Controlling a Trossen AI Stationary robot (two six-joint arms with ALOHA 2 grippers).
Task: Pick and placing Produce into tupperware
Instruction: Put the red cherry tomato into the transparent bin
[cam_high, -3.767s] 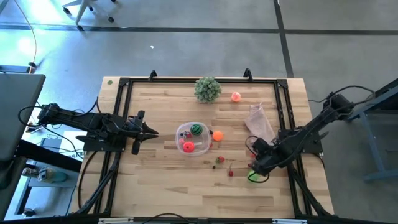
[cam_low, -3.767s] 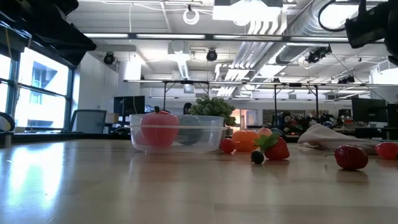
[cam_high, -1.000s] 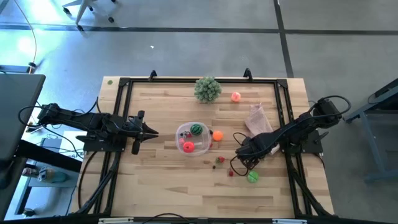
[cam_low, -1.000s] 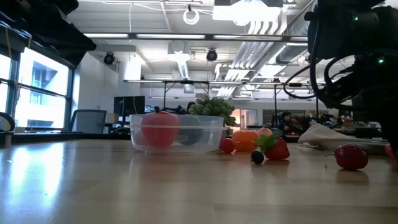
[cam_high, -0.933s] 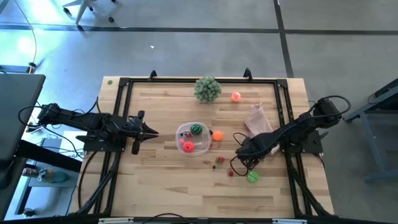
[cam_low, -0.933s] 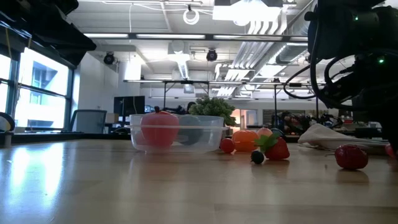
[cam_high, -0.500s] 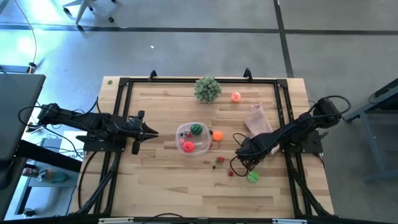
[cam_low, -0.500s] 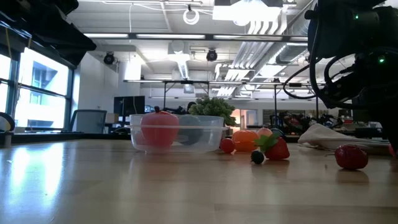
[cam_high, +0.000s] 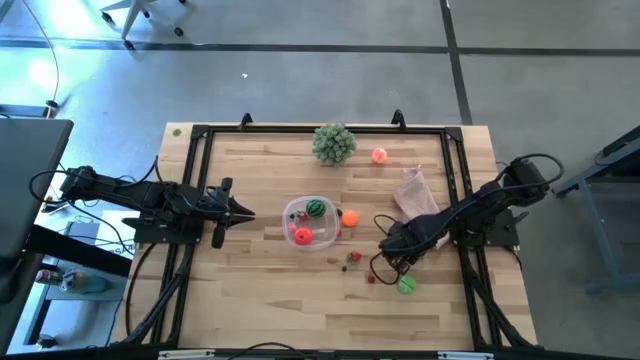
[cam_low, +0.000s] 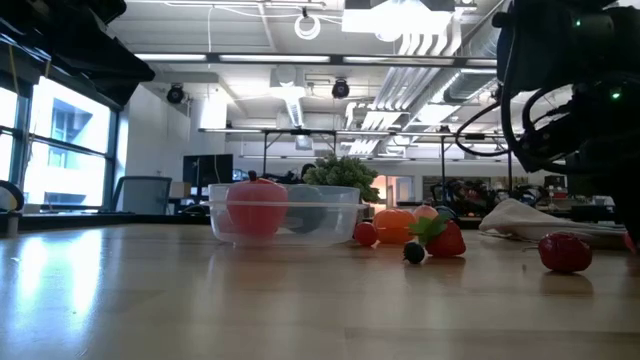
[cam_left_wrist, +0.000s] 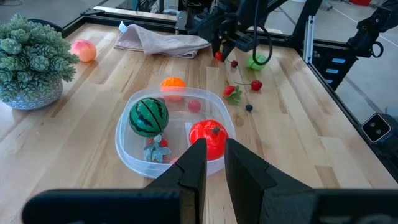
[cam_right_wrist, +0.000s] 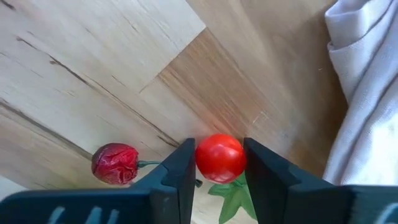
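The clear tupperware (cam_high: 311, 222) stands mid-table and holds a striped green ball (cam_left_wrist: 148, 116), a red tomato (cam_left_wrist: 208, 138) and some berries. Loose produce lies to its right: an orange ball (cam_high: 349, 216), a strawberry (cam_high: 354, 257), a cherry (cam_high: 370, 278), a green ball (cam_high: 406, 285) and a pink ball (cam_high: 379, 155) far back. My right gripper (cam_high: 392, 247) points down over a small red ball (cam_right_wrist: 219, 157) and is shut on it. My left gripper (cam_high: 250, 212) hovers shut, left of the tupperware. My right gripper pinches the small red ball by its two opposite sides (cam_right_wrist: 200, 158) between its two fingers. The fingers (cam_right_wrist: 264, 171) come from above, pointing down. The ball sits low at the wooden tabletop, with a green leaf (cam_right_wrist: 231, 190) beside it.
A bushy pale-green potted plant stands at the far edge. A pinkish-white bag (cam_high: 418, 195) lies just beyond my right gripper. A dark red cherry (cam_right_wrist: 115, 163) lies close to the held ball. A black frame (cam_high: 190, 200) borders the table.
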